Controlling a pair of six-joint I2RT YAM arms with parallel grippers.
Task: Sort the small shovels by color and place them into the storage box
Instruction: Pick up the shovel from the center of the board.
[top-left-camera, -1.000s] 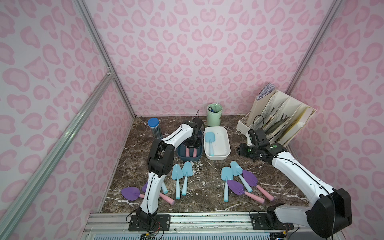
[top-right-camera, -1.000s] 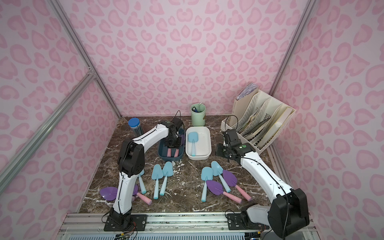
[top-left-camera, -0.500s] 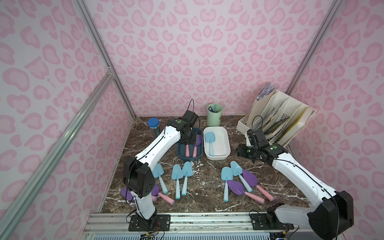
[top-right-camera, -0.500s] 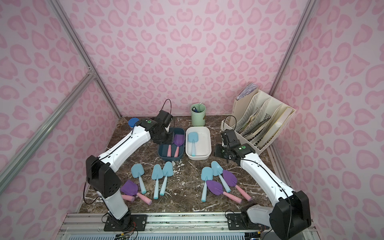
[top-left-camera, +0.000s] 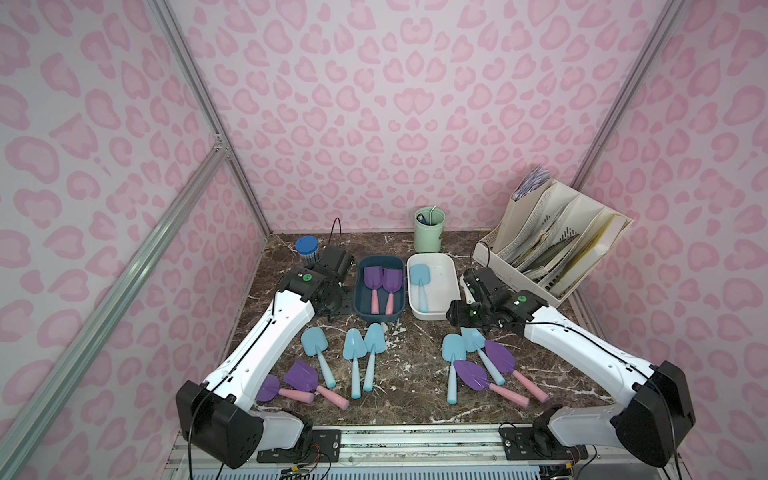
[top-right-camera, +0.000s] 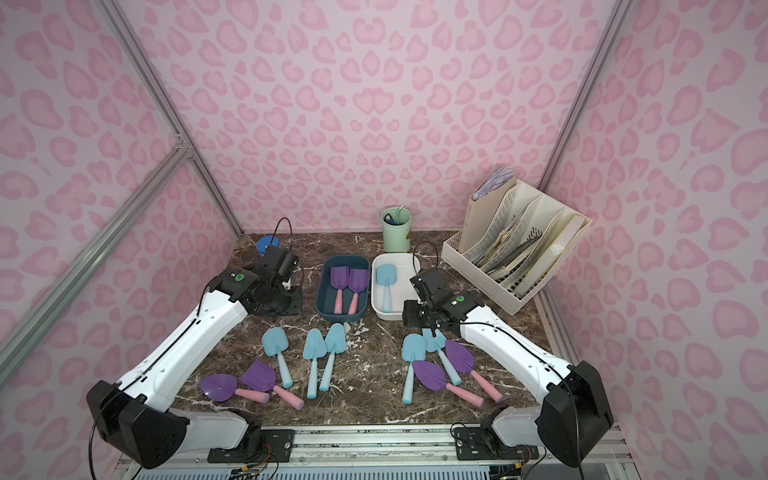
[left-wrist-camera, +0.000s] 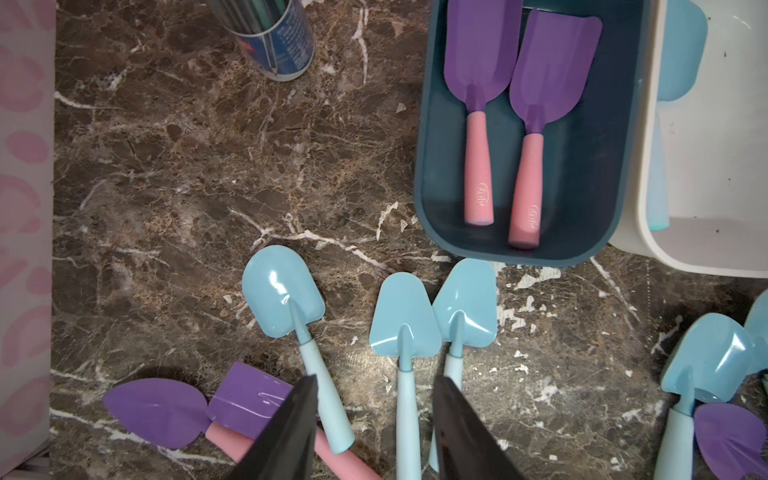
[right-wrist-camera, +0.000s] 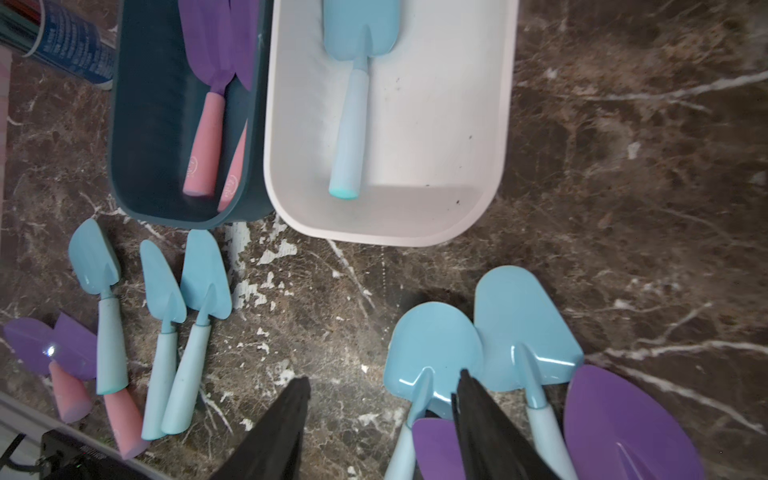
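The dark blue storage box holds two purple shovels with pink handles. Beside it, the white box holds one light blue shovel. Loose on the marble lie three blue shovels and two purple ones at the left. Two blue and two purple lie at the right. My left gripper hangs open and empty above the left group, left of the dark box. My right gripper is open and empty over the right group's blue blades.
A clear pencil tube with a blue cap stands at the back left, close behind my left wrist. A green cup stands behind the boxes. A cream file rack fills the back right corner. Pink walls enclose three sides.
My left gripper has drawn back from over the dark blue box to its left side and its jaws have widened. The left arm has risen. The right arm has moved left, toward the white box's front right corner.
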